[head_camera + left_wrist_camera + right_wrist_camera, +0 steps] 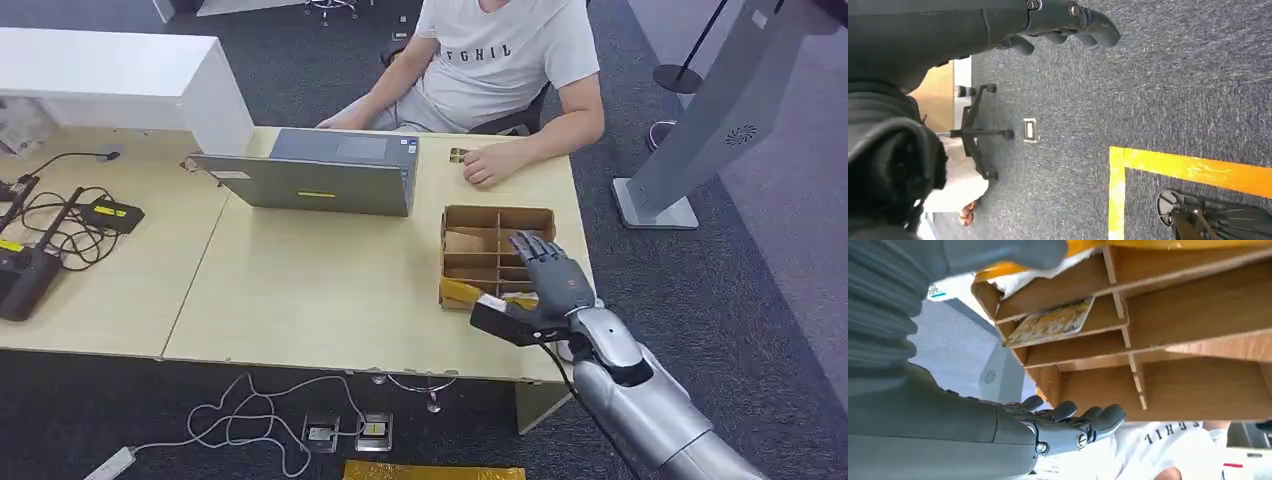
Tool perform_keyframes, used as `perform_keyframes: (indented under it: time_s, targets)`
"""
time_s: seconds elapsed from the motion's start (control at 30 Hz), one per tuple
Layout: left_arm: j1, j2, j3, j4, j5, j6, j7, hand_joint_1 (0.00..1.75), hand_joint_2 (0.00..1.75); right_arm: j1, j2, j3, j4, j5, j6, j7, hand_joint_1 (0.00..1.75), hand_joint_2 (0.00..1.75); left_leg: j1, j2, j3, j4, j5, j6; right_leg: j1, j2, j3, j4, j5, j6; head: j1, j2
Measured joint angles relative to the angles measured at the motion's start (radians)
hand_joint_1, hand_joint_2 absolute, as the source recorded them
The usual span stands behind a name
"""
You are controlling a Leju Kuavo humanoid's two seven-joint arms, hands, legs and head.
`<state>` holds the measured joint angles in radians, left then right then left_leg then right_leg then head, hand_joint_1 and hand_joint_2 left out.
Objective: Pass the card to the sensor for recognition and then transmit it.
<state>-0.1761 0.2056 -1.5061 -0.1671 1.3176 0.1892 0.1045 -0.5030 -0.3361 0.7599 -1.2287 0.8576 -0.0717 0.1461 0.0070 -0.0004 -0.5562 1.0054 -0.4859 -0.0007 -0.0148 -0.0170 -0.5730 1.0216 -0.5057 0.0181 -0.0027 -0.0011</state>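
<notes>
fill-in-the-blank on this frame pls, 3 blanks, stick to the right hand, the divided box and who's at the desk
1. The right hand hovers over the compartmented ____ box on the table.
2. A card lies in one compartment; the right hand holds ____.
3. The person behind the desk sits next to an open ____, one hand resting on the tabletop.

Missing words: cardboard; nothing; laptop

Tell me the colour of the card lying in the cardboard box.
Yellow, patterned card; the right wrist view shows it best.
</notes>
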Motion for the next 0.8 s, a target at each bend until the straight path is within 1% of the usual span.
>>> perform_keyframes:
  time_s: [0.1,0.2,0.3,0.4,0.8]
  targets:
    - [0.0,0.0,0.0,0.0,0.004,0.0,0.0,0.0,0.0,0.001,-0.001,-0.002,-0.007,0.016,0.027,0.0,1.75,1.75,0.0,0.0,0.0,0.0,0.0,0.0,0.0,0.0,0.0,0.0,0.0,0.0,0.0,0.0]
    - [0.0,0.002,0.0,0.0,0.004,0.0,0.0,0.0,0.0,0.002,-0.001,-0.007,-0.009,0.019,0.037,0.0,1.75,1.75,0.0,0.0,0.0,0.0,0.0,0.0,0.0,0.0,0.0,0.0,0.0,0.0,0.0,0.0]
    - [0.0,0.003,0.0,0.0,0.006,0.002,0.0,0.0,0.0,0.003,-0.001,-0.008,-0.016,0.031,0.039,0.002,1.75,1.75,0.0,0.0,0.0,0.0,0.0,0.0,0.0,0.0,0.0,0.0,0.0,0.0,0.0,0.0]
    - [0.0,0.005,0.0,0.0,0.007,0.005,0.001,0.0,0.0,0.004,-0.004,-0.008,-0.024,0.071,0.039,0.01,1.75,1.75,0.0,0.0,0.0,0.0,0.0,0.0,0.0,0.0,0.0,0.0,0.0,0.0,0.0,0.0]
    - [0.0,0.006,0.0,0.0,0.015,0.006,0.006,0.0,0.0,0.04,-0.012,-0.027,-0.078,0.086,0.07,0.03,1.75,1.75,0.0,0.0,0.0,0.0,0.0,0.0,0.0,0.0,0.0,0.0,0.0,0.0,0.0,0.0]
